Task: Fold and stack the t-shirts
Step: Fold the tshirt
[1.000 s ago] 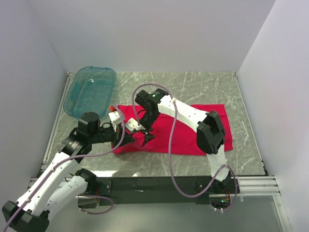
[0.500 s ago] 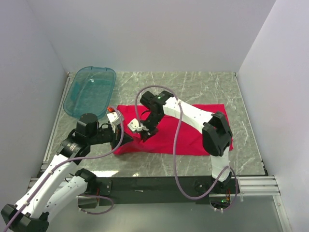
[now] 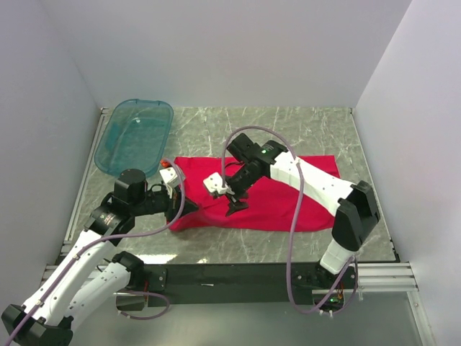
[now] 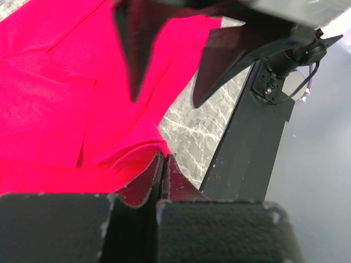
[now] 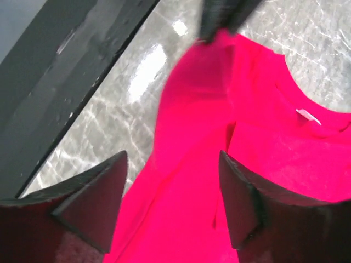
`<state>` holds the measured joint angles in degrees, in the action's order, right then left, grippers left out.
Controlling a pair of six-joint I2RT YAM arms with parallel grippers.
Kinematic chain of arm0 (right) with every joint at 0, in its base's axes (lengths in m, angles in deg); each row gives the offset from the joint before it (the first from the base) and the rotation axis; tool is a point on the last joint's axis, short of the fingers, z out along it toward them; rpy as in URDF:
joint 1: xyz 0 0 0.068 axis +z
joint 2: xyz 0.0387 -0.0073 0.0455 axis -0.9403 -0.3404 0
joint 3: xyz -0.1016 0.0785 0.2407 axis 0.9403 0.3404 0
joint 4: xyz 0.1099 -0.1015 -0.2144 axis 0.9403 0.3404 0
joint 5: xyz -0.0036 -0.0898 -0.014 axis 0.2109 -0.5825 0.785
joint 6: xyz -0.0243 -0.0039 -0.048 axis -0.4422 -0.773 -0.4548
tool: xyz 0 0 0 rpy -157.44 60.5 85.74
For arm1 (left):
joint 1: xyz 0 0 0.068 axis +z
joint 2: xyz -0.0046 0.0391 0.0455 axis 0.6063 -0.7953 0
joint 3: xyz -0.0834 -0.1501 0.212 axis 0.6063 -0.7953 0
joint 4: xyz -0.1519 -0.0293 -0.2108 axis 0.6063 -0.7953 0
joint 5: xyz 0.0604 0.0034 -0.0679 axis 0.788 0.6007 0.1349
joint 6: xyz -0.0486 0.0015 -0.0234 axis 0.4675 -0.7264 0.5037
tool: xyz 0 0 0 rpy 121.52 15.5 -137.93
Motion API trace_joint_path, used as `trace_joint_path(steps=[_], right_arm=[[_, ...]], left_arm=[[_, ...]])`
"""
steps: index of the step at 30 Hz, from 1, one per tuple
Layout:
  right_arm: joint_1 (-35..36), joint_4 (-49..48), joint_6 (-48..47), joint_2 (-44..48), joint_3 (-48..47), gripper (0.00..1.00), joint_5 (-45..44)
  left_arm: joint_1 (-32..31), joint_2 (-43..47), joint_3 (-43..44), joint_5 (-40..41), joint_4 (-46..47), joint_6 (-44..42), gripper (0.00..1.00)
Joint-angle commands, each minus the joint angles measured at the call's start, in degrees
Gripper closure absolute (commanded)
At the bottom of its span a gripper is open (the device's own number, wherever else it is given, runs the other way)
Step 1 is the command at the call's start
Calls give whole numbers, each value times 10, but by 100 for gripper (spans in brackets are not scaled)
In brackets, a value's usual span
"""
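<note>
Plain bright-red soft-fabric short-sleeve t-shirt (image 3: 295,194) lies spread, one corner held up, mid grey marble bench (image 3: 302,130). L hand (image 4: 163,160) pinched tight on its near-left corner, prob to lift for fold. R hand (image 5: 173,159) fingers apart, empty, hovers over shirt middle, likely to regrip or pin crease.

One red t-shirt (image 3: 263,213), one teal tub (image 3: 133,140), two robot arms (image 3: 79,259) (image 3: 310,180).

Teal plastic tub (image 3: 134,135), marble tabletop (image 3: 302,126)
</note>
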<state>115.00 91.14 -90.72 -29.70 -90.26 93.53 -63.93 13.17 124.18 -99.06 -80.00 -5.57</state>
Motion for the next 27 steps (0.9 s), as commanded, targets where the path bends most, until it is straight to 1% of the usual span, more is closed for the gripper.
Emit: trace_joint_path(steps=[1,2,3,4,6,8,12,13,16,17,19,20,22,25,27], right_arm=[[6,-62,32,-37,-19,25,27],[7,-41,-11,-55,-39,24,36],[9,-19,-32,-74,-83,24,59],[13,13,-47,-110,-106,24,66],[31,38,-76,-153,-158,24,75],[43,67,-103,-171,-185,24,74],[65,93,-133,-186,-190,26,76],[65,101,-136,-187,-189,27,76],[65,118,-149,-181,-177,36,66],[65,119,-149,-177,-173,45,59],[64,115,-148,-160,-155,56,53],[65,112,-142,-154,-149,63,48],[64,100,-129,-137,-135,71,42],[65,75,-107,-120,-119,77,27],[63,71,-94,-112,-112,84,18]], left_arm=[[-2,6,12,-34,3,-23,99],[-2,7,11,-37,1,-28,99],[-2,6,11,-41,3,-28,99],[-2,5,10,-45,3,-28,99],[-2,2,11,-52,5,-28,99],[-2,-2,11,-54,2,-28,99],[-2,0,12,-44,-4,-28,99],[-2,3,12,-41,-6,-48,99],[-2,9,11,-27,-8,-50,99],[-2,10,11,-23,-9,-51,99],[-2,12,11,-18,-8,-50,99],[-2,13,11,-16,-8,-50,99],[-2,14,11,-8,-8,-50,99],[-2,18,11,5,-8,-47,99],[-2,20,11,13,-9,-45,99]])
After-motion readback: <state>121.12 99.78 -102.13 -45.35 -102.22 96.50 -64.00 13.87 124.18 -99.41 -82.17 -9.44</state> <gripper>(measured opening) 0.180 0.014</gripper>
